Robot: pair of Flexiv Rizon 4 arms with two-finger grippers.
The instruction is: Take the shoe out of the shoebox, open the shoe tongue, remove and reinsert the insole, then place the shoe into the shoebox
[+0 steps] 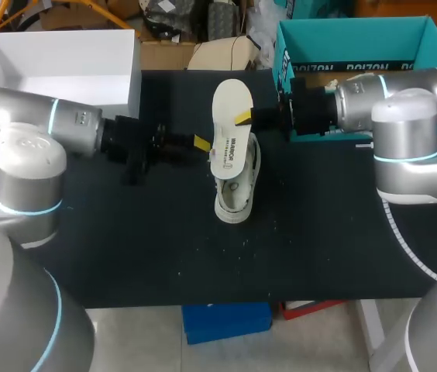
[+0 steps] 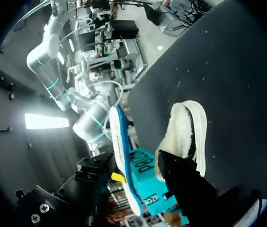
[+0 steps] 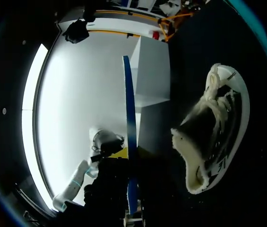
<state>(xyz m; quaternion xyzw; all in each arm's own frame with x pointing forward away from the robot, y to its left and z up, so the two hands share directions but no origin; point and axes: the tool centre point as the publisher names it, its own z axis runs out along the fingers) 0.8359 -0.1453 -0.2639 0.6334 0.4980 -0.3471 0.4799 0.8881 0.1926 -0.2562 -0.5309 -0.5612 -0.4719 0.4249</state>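
1. Close up in the left wrist view are the left fingers point(image 2: 183, 184), big and black. They are apart. One yellow tip is against one side of the insole point(image 2: 120, 156). The other finger is over by the shoe point(image 2: 190, 132), with a gap between it and the insole.
2. Up close in the right wrist view, the right fingers point(image 3: 118, 153) look clamped on the insole. It sticks straight out from between them. The shoe is off to one side of them and does not touch them.
3. Both wrist views see the insole from its thin edge, and it looks blue there. Only the head view shows its flat white face and its long round shape.
4. The head view shows both arms at once. The left arm point(image 1: 56, 120) and the right arm point(image 1: 381, 97) meet at the insole in the middle.
5. The insole is held up in the air over the shoe. Its low end is by the shoe's opening, but I cannot tell if they touch.
6. The shoe sits in the middle of the dark surface point(image 1: 319, 256), outside both boxes.
7. At the back of the surface, the white box point(image 1: 56, 70) is behind the left arm. The teal box point(image 1: 358, 46) is behind the right arm. The left wrist view shows the teal box and an edge of the white one, and the right wrist view shows the white box and an edge of the teal one.
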